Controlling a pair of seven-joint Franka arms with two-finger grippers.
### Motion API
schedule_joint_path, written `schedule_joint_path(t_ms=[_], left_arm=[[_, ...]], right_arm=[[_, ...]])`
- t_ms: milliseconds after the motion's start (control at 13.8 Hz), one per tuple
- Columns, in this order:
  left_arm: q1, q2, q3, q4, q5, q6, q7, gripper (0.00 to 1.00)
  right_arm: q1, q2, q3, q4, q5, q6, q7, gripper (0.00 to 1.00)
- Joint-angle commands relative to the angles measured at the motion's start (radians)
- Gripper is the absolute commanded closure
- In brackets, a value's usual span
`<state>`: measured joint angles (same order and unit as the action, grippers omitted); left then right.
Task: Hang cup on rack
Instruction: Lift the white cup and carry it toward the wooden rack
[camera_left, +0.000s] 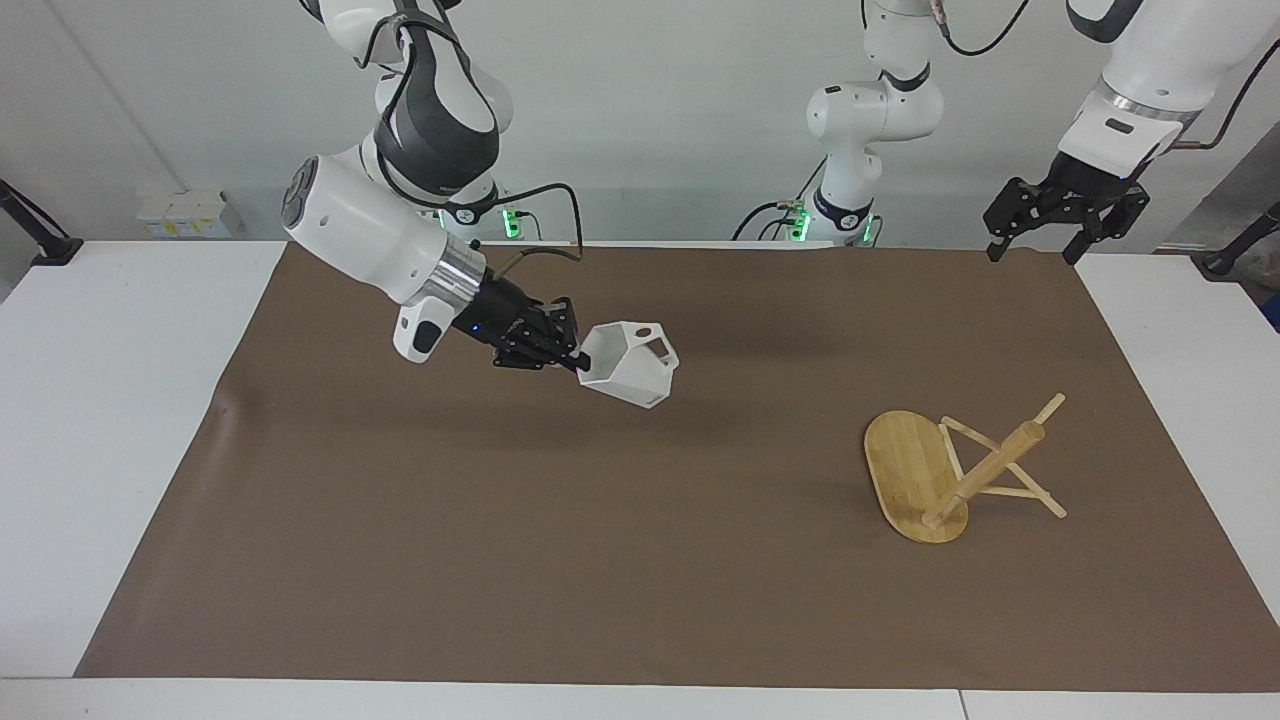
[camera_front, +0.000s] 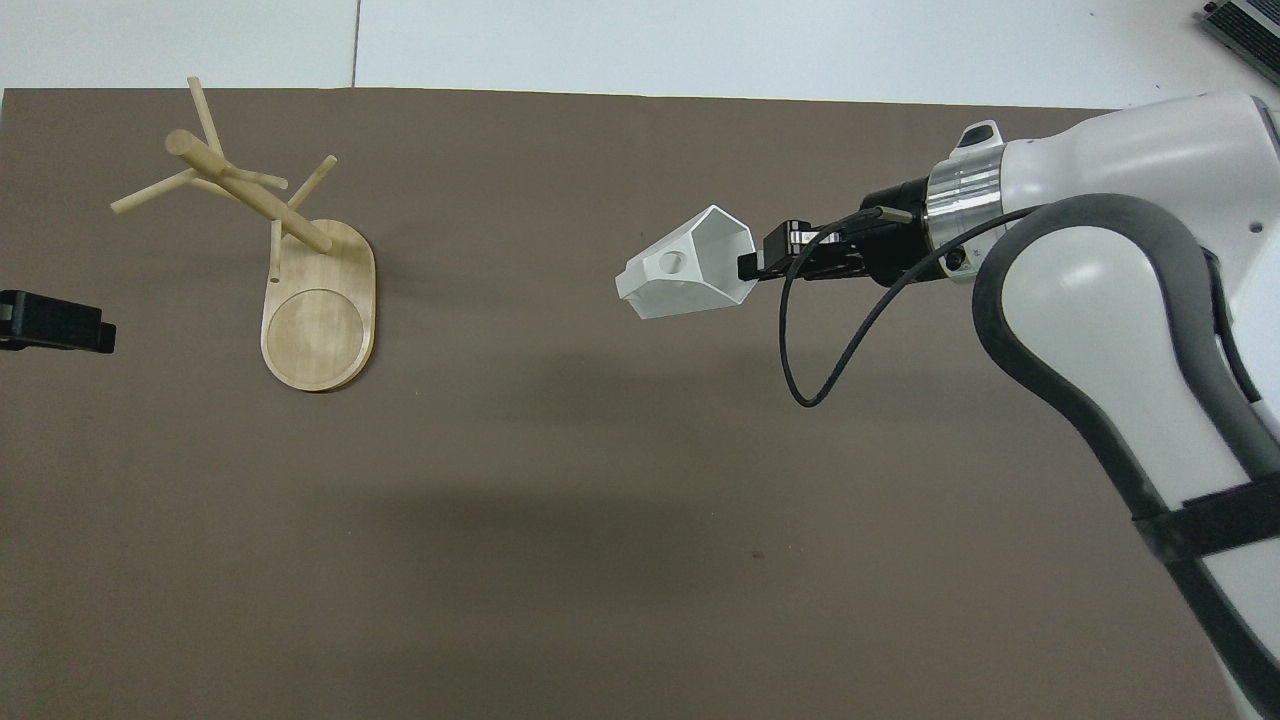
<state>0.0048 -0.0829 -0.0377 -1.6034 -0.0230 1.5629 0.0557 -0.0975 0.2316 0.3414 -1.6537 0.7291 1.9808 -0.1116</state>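
White cup (camera_left: 630, 363) is pinched by its rim in the right claw (camera_left: 572, 357), carried tilted over mid-worktop (camera_left: 600, 520) toward the bamboo rack (camera_left: 955, 467) at the left arm's end, handle leading, presumably for pegging; left claw (camera_left: 1035, 247) waits, spread.

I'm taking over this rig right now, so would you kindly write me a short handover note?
Right gripper: shut on the rim of the small faceted white cup, held tilted in the air over the brown mat.
Left gripper: open, waiting over the mat's corner at its own end.
Light bamboo mug rack: standing toward the left arm's end, pegs bare.
Done: cup picked up.
Left: carry it to the rack and hook the handle on a peg.
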Motion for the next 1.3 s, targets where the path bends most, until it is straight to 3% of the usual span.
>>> schedule_joint_path(t_ms=[0,289,1230], left_arm=[[0.004,-0.009,-0.002,-0.01,0.014,0.0,-0.008,0.0],[0.004,-0.009,-0.002,-0.01,0.014,0.0,-0.008,0.0],[0.004,-0.009,-0.002,-0.01,0.014,0.0,-0.008,0.0]], right_arm=[[-0.016,-0.011,0.031,0.0,0.044,-0.031,-0.062,1.0],[-0.014,-0.012,0.07,0.0,0.182,-0.023,-0.062,1.0],[-0.008,-0.011,0.171,-0.001,0.299,0.095,-0.033,1.0]])
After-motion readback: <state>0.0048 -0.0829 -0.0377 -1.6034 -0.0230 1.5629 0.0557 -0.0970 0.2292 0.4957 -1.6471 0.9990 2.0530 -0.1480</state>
